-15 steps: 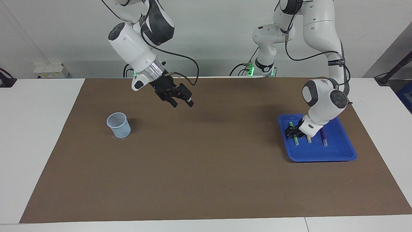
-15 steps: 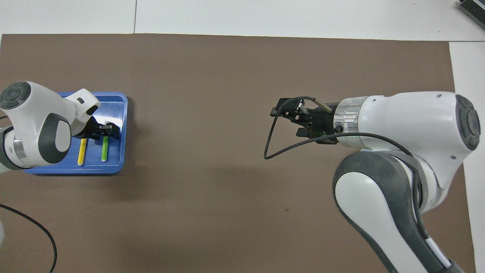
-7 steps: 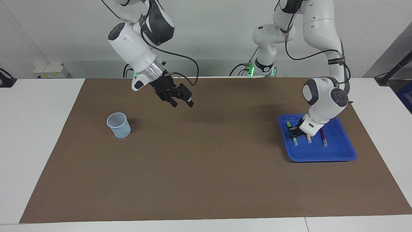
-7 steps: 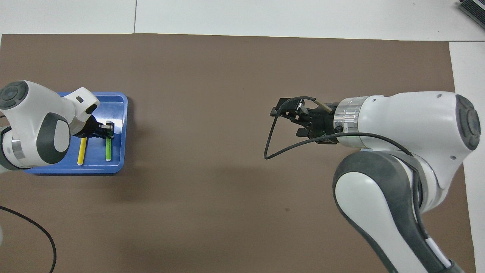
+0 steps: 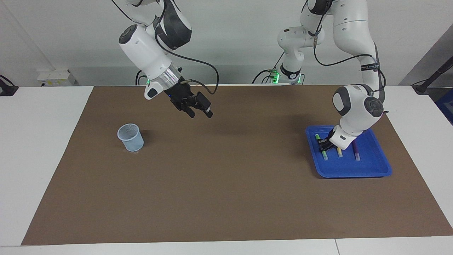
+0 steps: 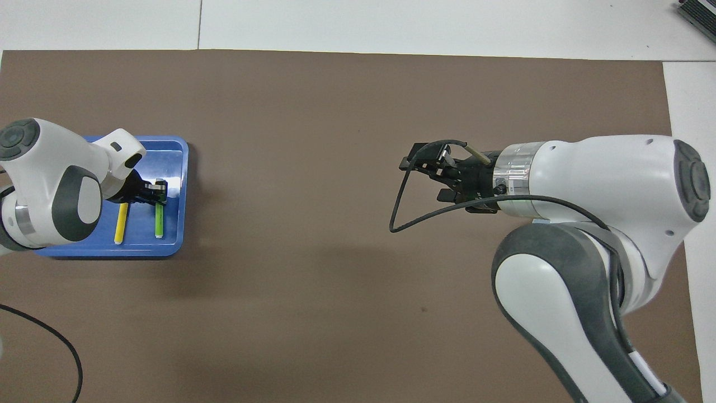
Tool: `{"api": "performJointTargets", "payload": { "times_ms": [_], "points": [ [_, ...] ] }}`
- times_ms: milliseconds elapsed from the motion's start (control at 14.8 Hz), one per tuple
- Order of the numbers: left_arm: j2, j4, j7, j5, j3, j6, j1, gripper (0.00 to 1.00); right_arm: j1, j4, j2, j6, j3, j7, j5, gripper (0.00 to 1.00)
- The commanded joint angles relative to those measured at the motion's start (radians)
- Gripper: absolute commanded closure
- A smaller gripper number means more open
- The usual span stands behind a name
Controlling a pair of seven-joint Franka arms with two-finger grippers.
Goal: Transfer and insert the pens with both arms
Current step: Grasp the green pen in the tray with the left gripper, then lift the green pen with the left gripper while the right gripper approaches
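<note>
Because the pens lie side by side in the blue tray [image 5: 375,170], the left gripper [image 5: 322,145] reaches down and clamps the green pen [image 6: 159,219] (yellow and purple untouched). With jaws spread, the right gripper [image 5: 200,112] waits mid-table to receive it, near the mesh cup [image 5: 130,137].

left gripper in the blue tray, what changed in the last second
The left gripper, down in the blue plastic tray, closed its open fingers onto the slim green marker pen, which lies flat. The yellow pen, dark purple pen, pale blue mesh cup and open, waiting right gripper stayed put.
</note>
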Motion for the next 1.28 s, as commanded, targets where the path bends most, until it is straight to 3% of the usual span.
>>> {"api": "performJointTargets", "payload": {
  "times_ms": [0, 405, 743, 945, 1215],
  "points": [
    [0.001, 0.087, 0.003, -0.007, 0.010, -0.115, 0.006, 1.00, 0.000, 0.000, -0.001, 0.022, 0.000, 0.024, 0.037, 0.00],
    [-0.042, 0.195, -0.184, -0.011, 0.007, -0.280, -0.008, 1.00, 0.002, 0.000, 0.002, 0.033, 0.000, 0.027, 0.069, 0.00],
    [-0.088, 0.313, -0.555, -0.161, -0.003, -0.429, -0.013, 1.00, 0.013, 0.003, 0.000, 0.039, 0.002, 0.049, 0.196, 0.00],
    [-0.137, 0.307, -0.828, -0.251, -0.012, -0.451, -0.017, 1.00, 0.130, -0.004, 0.011, 0.243, 0.002, 0.116, 0.244, 0.00],
    [-0.171, 0.301, -1.120, -0.277, -0.019, -0.451, -0.051, 1.00, 0.232, -0.001, 0.015, 0.344, 0.002, 0.167, 0.244, 0.00]
  ]
}}
